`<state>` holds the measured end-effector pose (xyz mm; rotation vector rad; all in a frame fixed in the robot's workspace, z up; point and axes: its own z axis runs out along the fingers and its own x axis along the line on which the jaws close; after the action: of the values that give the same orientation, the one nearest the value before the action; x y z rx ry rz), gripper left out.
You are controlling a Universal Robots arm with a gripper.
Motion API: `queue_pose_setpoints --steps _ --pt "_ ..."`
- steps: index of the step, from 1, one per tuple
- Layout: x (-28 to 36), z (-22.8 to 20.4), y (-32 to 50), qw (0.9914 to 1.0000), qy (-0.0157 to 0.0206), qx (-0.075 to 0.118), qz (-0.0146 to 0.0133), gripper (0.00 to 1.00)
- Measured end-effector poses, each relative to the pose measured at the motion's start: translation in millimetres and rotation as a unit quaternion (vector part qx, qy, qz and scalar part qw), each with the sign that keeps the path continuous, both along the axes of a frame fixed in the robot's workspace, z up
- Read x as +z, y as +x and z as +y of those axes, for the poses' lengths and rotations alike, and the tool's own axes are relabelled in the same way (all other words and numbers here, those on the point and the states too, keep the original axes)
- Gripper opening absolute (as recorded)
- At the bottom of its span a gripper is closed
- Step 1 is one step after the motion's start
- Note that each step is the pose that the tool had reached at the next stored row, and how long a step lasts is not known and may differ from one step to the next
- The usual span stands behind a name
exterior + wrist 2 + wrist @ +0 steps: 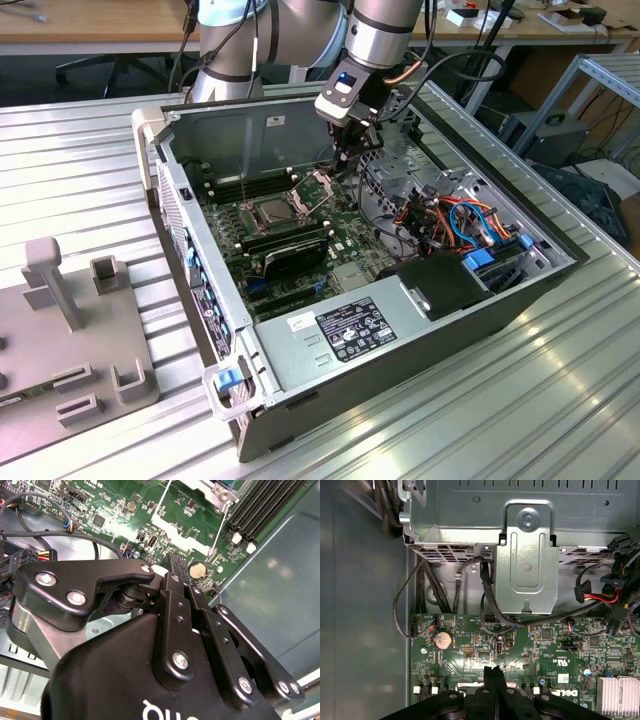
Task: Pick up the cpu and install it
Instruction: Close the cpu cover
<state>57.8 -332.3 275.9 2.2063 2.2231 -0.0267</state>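
1. cpu [272, 211] appears in the exterior view as a dull grey square. It lies inside the metal-framed socket [251, 211] on the green circuit board [345, 245], about the middle of the open computer case [150, 135]. I judge it to be resting in the socket, though the fit cannot be checked from here.
2. The socket's hinged plate [318, 187] stands raised just to the exterior view's right of the chip, so the metal top is uncovered.
3. The end effector [347, 158] hangs over the far part of the board, to the right of the plate and apart from the cpu. In the first wrist view its fingers [488, 685] are pressed together with nothing seen between them. A coin battery [442, 640] lies on the board beyond them.
4. Handling, as a judgement:
   - The chip is thin, light and rigid.
   - Its smooth metal top gives little grip.
   - Its underside and the socket contacts are easily damaged.
   - The safe hold is on two opposite edges, keeping it level and never pressing or sliding it.
5. It lies flat with the metal top up. Being square, it has no long axis. Its edges run in line with the socket frame and the black memory sticks [285, 245] just on its near side. All of these sit slanted across the exterior view, as does the case on the ribbed tabletop [520, 400].
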Motion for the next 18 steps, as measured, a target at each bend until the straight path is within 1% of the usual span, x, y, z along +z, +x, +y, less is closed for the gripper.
queue_pose_setpoints --steps 3,10,18 --pt "-1.2 0.0 0.0 1.00000 -0.0001 0.000 0.0000 0.11" --pt "-1.5 -0.1 0.0 1.00000 0.0000 0.000 0.0000 0.11" --pt "-4.1 0.0 0.5 1.00000 0.0000 0.000 0.0000 0.11"
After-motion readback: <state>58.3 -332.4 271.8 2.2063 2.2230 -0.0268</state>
